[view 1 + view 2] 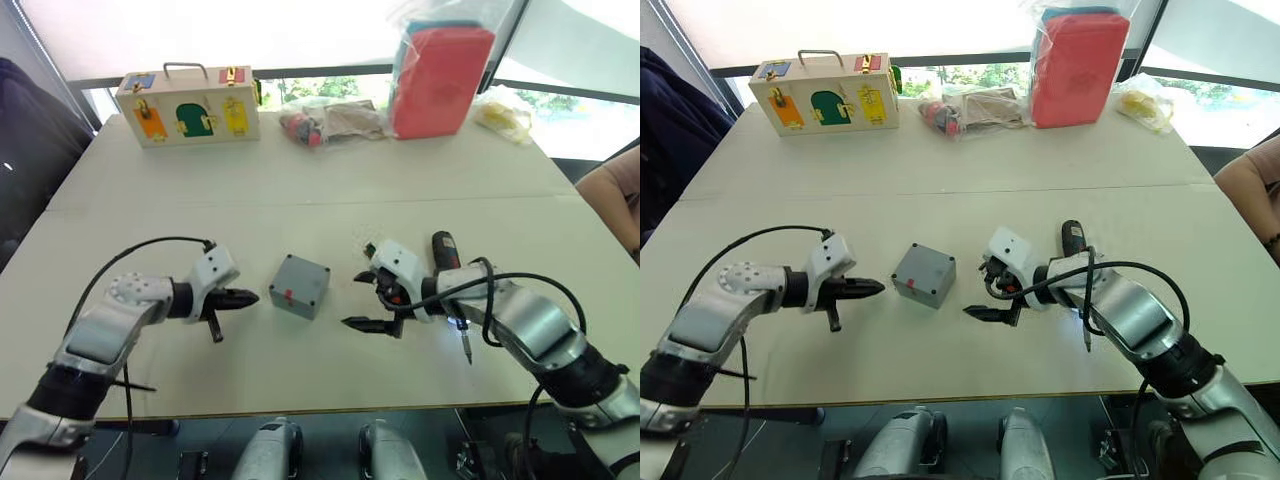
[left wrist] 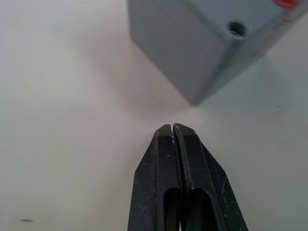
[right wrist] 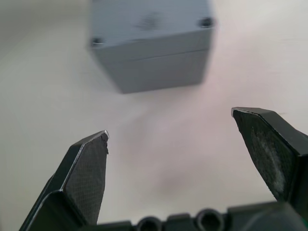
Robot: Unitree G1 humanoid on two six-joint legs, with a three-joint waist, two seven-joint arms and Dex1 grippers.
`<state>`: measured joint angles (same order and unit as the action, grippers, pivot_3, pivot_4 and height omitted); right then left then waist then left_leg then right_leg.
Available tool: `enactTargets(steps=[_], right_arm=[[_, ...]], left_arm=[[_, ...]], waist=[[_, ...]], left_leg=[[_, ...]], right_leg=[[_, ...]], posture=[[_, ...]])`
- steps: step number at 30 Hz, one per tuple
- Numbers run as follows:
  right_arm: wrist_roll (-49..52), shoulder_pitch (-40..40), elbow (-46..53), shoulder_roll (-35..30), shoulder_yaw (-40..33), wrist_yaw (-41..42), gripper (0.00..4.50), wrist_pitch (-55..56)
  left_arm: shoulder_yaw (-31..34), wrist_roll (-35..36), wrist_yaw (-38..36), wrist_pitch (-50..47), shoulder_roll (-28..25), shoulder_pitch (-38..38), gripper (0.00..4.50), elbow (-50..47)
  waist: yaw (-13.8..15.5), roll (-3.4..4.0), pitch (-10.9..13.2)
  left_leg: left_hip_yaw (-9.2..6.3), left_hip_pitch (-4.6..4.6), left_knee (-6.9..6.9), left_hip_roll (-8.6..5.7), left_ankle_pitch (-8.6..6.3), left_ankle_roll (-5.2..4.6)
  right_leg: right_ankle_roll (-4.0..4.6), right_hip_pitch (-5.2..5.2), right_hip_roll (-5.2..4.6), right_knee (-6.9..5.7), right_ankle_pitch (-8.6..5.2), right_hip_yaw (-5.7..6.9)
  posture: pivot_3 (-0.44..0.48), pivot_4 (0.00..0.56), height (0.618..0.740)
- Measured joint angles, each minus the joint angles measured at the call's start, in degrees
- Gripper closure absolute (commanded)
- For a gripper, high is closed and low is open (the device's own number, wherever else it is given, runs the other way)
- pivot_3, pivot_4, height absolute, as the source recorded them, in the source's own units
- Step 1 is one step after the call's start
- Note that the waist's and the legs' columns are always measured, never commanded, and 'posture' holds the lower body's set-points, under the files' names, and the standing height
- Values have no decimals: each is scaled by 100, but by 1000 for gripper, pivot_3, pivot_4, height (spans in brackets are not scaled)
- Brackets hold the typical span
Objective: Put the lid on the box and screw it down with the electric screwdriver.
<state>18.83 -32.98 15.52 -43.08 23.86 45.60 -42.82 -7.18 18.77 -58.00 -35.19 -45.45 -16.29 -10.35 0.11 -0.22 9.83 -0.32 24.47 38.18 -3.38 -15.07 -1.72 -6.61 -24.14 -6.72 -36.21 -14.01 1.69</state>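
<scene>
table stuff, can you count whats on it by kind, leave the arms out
grey box: 1
black screwdriver: 1
wooden box with coloured doors: 1
red case in clear plastic: 1
clear bags of bits: 2
total: 6

Grey box [image 1: 299, 285] with red mark sits mid-table [image 1: 300, 200], lid [image 1: 302, 271] on top. Left gripper [image 1: 250, 297] just beside box's left, fingers together, not touching. Right gripper [image 1: 357, 299] near box's right, fingers spread. Electric screwdriver [image 1: 447, 262] lies behind right arm. Wooden box [image 1: 188, 106], bags [image 1: 335, 120], red case [image 1: 438, 75] at far edge
</scene>
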Motion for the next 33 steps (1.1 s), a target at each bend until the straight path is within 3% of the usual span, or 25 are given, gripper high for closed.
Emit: enactTargets(steps=[5, 10, 17, 33], right_arm=[[-754, -609, -1345, 479, 366, 630, 99, 1441], [-1036, -762, -1857, 775, 593, 1521, 99, 2246], [-897, -338, -1250, 643, 533, 2131, 99, 1713], [-728, 225, 28, 725, 39, 1511, 99, 332]], left_arm=[[96, 178, 274, -346, 180, 228, 4500, -489], [19, 133, 635, -423, 566, 144, 4500, -536], [-36, -26, 953, -357, 817, -101, 4500, -246], [-99, -107, 778, -199, 852, -504, 4500, 139]], waist=[[44, 0, 0], [55, -1, 0], [46, -3, -2], [56, -4, -2]], left_leg=[[-1, -3, 1, 0, 10, 17], [0, -3, 2, -2, 15, 25], [-3, -4, 3, -1, 14, 25], [-3, -4, 3, -2, 17, 31]], right_leg=[[0, 4, 2, -1, 0, 2], [0, 7, 2, 0, 0, 2], [0, 5, 4, -3, 0, 2], [0, 4, 0, -3, 0, 1]], posture=[[0, 150, 740], [0, 150, 740], [0, 150, 740], [0, 150, 740]])
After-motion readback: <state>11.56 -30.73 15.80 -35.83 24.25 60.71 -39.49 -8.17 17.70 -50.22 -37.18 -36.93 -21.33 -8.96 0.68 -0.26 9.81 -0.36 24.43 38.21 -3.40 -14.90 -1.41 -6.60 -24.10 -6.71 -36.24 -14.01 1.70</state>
